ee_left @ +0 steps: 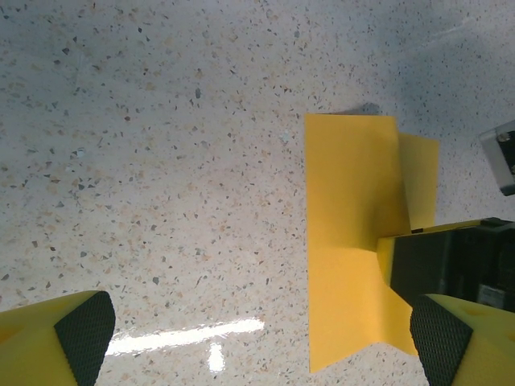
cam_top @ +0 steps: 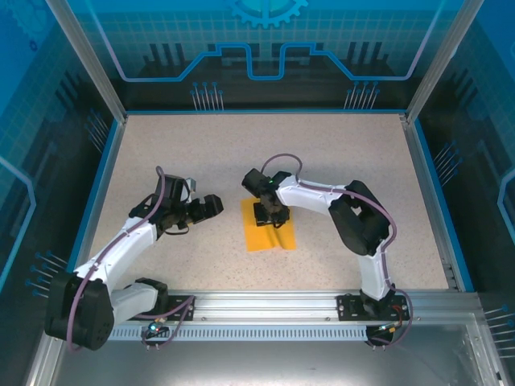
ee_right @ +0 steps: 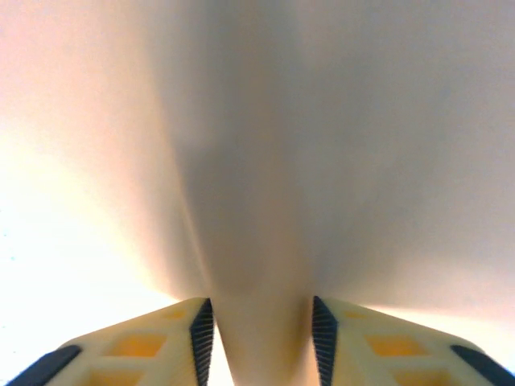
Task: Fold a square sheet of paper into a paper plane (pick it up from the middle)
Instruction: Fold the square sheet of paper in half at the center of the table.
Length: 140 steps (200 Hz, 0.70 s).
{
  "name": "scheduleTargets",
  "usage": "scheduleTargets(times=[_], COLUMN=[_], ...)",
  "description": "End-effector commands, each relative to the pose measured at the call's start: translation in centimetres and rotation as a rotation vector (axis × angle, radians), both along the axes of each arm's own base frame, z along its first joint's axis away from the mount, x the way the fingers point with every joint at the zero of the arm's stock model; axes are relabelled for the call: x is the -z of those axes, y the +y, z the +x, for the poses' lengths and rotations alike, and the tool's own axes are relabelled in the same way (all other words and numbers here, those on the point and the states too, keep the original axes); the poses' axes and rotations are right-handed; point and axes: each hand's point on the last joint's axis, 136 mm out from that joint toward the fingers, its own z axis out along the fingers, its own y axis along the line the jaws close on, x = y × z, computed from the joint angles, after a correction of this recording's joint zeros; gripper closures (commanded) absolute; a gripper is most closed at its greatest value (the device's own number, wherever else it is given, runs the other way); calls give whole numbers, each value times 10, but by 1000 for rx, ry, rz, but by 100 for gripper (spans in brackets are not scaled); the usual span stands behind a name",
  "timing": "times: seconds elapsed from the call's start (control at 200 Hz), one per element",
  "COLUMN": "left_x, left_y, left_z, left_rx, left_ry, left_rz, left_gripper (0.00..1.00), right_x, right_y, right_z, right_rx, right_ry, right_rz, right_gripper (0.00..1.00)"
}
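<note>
Now, from above, the square sheet of paper [cam_top: 269,239] lies on the table [cam_top: 161,161] under the right hand [cam_top: 271,213]. From the left wrist, the left hand [ee_left: 259,344] hangs open beside it. From the right wrist, the pads [ee_right: 202,330] are closing around a raised paper ridge, probably to lift the middle.

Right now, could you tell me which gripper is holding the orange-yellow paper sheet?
Neither yet: the right gripper's pads are still closing on the thin orange-yellow paper; the left gripper hangs open alongside.
</note>
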Motion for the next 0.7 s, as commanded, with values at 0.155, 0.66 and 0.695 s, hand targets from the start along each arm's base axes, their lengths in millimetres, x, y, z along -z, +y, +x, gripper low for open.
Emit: scheduleTargets(times=[0.155,0.66,0.695], left_x=[-14,-27,-29], left_y=[-2,-10,-12], left_z=[2,7,7], left_rx=[22,40,47], left_ry=[-28,-46,-48], left_rz=[-13,-55,-66], left_gripper=[1,1,1], right_x=[-26,-108,-104], right_y=[-3,36,30], right_z=[3,15,16], right_rx=[33,90,112], right_ry=[-21,-101,-107], right_rz=[68,698,703], right_gripper=[75,73,71])
